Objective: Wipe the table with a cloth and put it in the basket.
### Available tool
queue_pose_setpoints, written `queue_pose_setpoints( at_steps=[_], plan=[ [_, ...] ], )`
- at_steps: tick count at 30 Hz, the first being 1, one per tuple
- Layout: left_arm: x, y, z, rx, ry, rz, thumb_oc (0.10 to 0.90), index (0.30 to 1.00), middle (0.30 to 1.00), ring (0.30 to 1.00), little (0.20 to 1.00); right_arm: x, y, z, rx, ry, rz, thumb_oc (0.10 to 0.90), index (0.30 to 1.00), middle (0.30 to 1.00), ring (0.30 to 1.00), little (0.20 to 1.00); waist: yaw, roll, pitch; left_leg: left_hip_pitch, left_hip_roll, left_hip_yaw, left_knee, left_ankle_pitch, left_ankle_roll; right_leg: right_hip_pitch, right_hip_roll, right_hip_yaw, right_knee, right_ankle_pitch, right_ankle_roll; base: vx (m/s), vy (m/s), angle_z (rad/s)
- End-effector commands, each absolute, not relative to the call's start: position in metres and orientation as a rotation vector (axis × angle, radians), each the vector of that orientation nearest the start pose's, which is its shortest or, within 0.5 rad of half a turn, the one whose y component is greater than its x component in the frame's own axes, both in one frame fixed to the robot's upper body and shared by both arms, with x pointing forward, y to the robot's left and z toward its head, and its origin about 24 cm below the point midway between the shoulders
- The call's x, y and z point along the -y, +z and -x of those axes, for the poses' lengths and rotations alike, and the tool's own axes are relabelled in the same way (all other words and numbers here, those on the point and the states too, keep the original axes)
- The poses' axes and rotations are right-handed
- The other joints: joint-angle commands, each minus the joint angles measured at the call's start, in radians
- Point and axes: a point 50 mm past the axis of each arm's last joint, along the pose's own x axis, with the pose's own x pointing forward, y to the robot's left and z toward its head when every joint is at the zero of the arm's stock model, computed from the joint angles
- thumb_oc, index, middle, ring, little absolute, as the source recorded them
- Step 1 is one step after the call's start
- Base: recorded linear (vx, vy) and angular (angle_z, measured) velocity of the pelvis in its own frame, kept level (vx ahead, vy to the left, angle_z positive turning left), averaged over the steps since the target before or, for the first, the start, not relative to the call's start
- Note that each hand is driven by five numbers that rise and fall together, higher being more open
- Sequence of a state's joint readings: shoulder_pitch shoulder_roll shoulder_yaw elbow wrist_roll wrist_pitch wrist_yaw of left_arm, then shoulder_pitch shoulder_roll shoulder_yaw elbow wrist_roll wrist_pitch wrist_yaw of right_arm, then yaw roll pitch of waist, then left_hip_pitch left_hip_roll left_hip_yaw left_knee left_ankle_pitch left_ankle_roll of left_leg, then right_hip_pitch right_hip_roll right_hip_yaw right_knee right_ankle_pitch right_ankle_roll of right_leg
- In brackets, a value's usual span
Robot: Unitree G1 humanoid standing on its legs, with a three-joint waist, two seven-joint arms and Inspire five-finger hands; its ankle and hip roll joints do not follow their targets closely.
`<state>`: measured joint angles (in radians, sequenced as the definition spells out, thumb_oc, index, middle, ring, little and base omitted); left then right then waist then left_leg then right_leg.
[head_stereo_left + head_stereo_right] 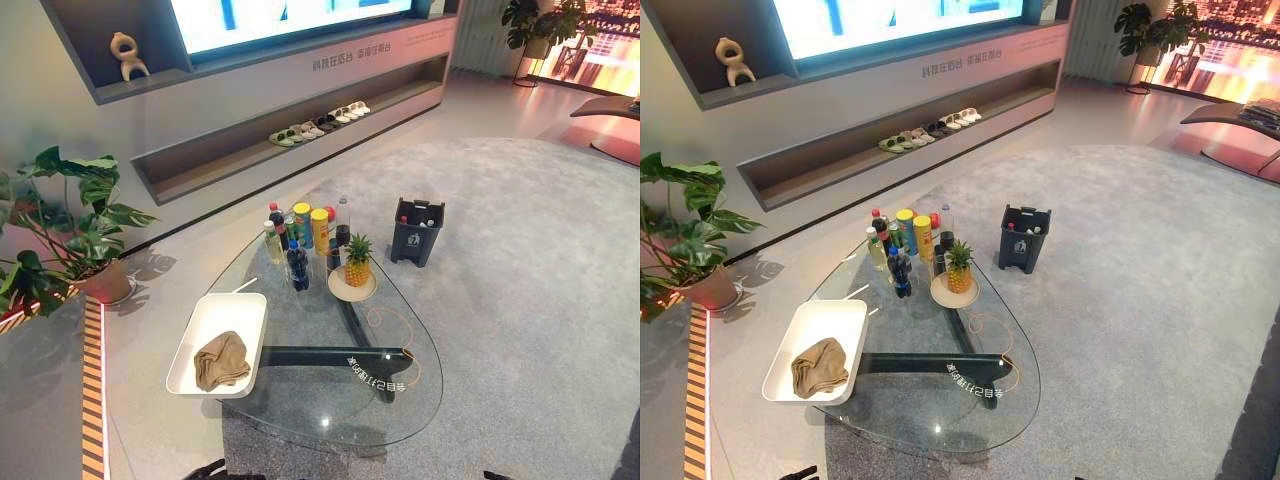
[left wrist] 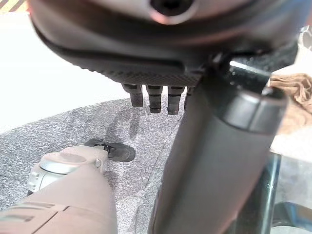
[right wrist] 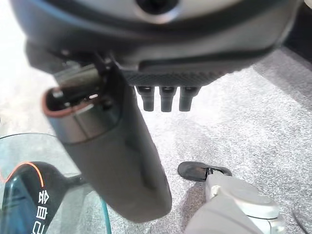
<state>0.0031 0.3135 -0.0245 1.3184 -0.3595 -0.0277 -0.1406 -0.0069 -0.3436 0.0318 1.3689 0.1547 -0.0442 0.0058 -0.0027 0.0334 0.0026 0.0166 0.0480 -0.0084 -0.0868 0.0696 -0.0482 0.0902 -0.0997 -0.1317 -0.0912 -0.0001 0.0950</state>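
I see the cloth (image 1: 221, 360) bunched in the white tray (image 1: 243, 304), fwd of my left hand (image 2: 154, 95), nearer than right hand (image 3: 165, 97); both hang w/ fingers relaxed, empty.

Both hands (image 2: 156, 73) (image 3: 165, 68) empty (fingers straight).

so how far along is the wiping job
It looks finished or nearly so: the brown cloth lies bunched in the white basket on the glass table. Both the left hand and the right hand hang down, holding nothing.
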Motion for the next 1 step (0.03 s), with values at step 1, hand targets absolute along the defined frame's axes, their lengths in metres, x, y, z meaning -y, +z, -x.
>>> queue_pose_setpoints(
  at_steps=[1],
  plan=[
    [-0.2756,-0.1503,-0.0909,-1.169,0.31,0.078,0.8,0.9,0.9,0.9,0.9,0.2806,-0.1511,-0.0827,-1.244,-0.257,0.204,0.8,0.9,0.9,0.9,0.9,0.013,-0.032,0.015,0.057,-0.049,0.006,-0.001,-0.081,0.016,-0.026,0.002,0.034,0.038,0.024,0.009,0.0,0.0,0.0]
  ],
)
